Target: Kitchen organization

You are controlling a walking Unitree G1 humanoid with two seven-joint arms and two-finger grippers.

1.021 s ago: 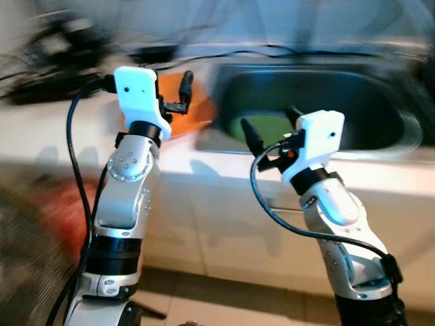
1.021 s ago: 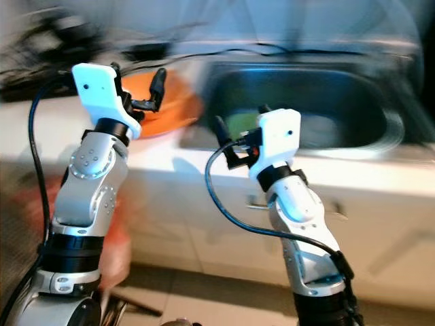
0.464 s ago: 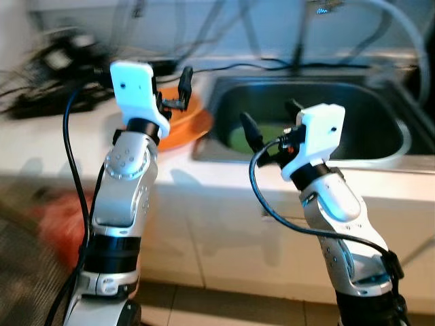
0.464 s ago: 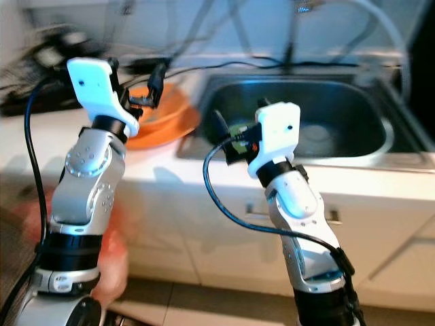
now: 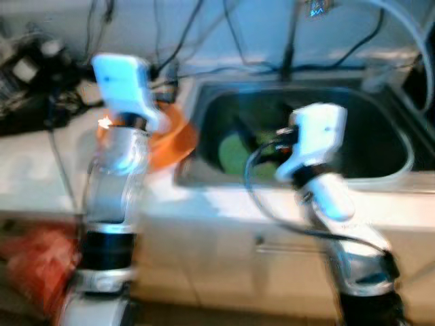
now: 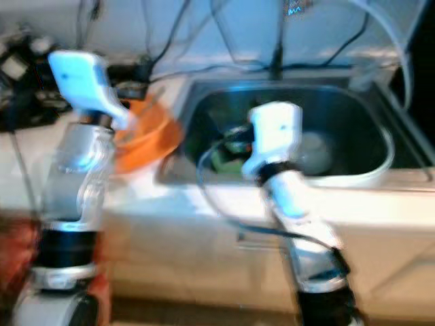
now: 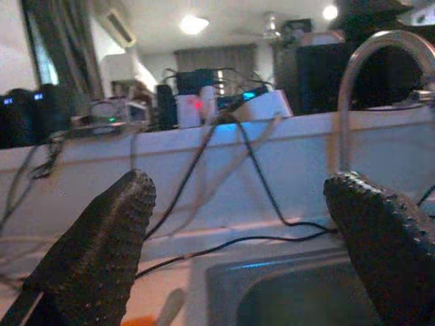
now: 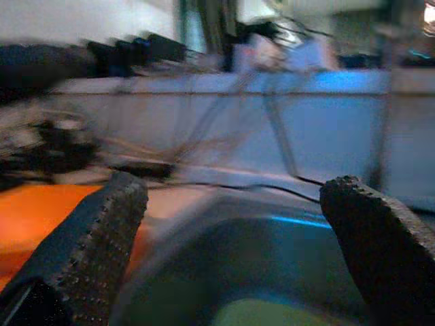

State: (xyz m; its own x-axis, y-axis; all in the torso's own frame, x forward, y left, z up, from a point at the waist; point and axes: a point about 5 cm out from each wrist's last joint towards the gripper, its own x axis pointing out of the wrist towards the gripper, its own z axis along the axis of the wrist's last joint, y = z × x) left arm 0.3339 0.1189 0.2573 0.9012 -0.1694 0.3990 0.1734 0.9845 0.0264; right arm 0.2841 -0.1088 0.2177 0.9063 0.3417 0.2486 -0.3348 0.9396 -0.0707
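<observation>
Both eye views are blurred. An orange plate (image 5: 175,136) lies on the white counter just left of the steel sink (image 5: 285,191). Inside the sink lie a green dish (image 5: 234,151) and a whitish bowl (image 6: 314,153). My left gripper (image 7: 238,238) is raised over the counter near the orange plate, open, with nothing between its fingers (image 7: 102,251). Open and empty too, my right gripper (image 5: 262,136) hangs over the sink's front edge, pointing level toward the wall behind. In the right wrist view its fingertips (image 8: 92,248) frame the wall and the sink basin (image 8: 258,265).
Dark devices and cables (image 5: 34,68) crowd the counter's back left. A tap pipe (image 5: 292,34) and a pale hose (image 5: 408,27) rise behind the sink. White cabinet fronts (image 5: 224,258) run below the counter. Something red (image 5: 34,261) lies low at the left.
The whole picture has shifted and blurred, so the camera has moved; the counter and sink sit lower in view. Both arms keep much the same raised pose, grippers still open.
</observation>
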